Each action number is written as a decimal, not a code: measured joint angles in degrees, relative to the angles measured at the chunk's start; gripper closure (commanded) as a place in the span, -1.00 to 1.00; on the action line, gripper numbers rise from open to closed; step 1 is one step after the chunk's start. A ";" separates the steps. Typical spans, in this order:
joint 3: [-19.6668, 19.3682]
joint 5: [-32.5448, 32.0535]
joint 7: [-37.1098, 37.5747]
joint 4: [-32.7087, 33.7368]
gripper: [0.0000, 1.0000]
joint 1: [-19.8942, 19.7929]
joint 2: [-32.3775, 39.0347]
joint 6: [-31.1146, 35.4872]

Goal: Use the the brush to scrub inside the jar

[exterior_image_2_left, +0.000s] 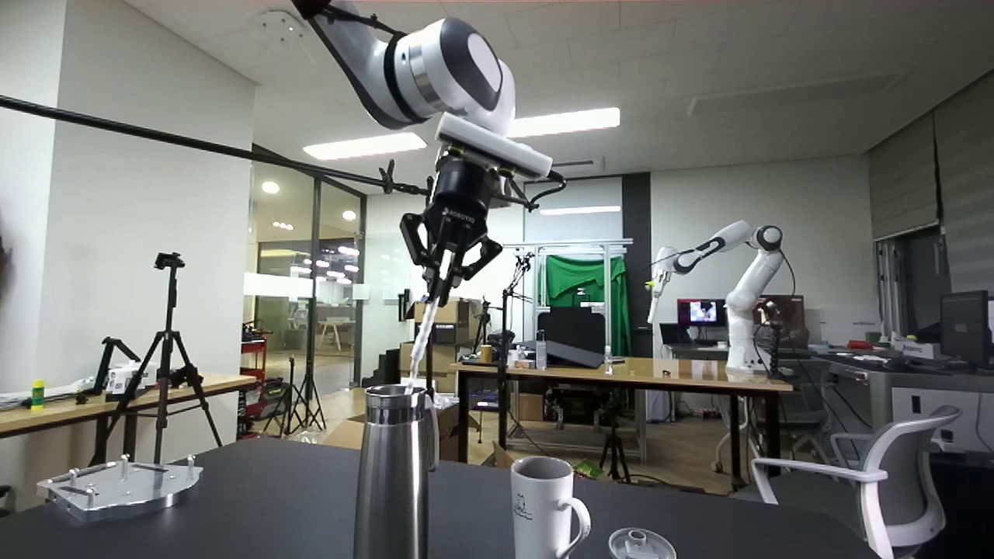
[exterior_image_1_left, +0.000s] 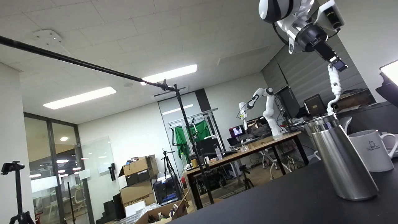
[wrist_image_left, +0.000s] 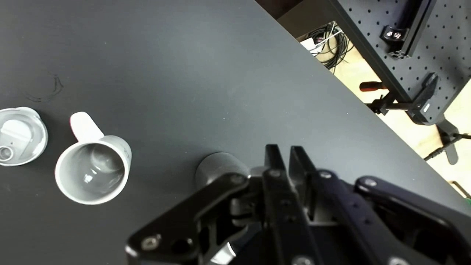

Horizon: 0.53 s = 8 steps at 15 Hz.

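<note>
Brush, long, thin, whitish and knobbly, slants down from a black metal gripper, whose jaws are pinched narrow around its top. Its lower end is at the mouth of a tall, silver, brushed-metal jar, upright on the dark counter; whether it is inside, I cannot tell. Held by only 1 end, it could, I judge, swivel if it catches the rim; pushing sideways could topple the jar.

Both exterior views: low-set, facing far, sharing a near, tall silver-grey brushed-metal jar. Wrist view: facing down.
</note>
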 measured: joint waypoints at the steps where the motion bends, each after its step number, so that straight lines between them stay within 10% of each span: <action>1: 0.29 -0.02 -0.17 0.61 0.94 0.06 -0.32 -0.64; 8: 2.19 -0.47 -1.53 4.69 0.94 1.00 -5.50 -5.12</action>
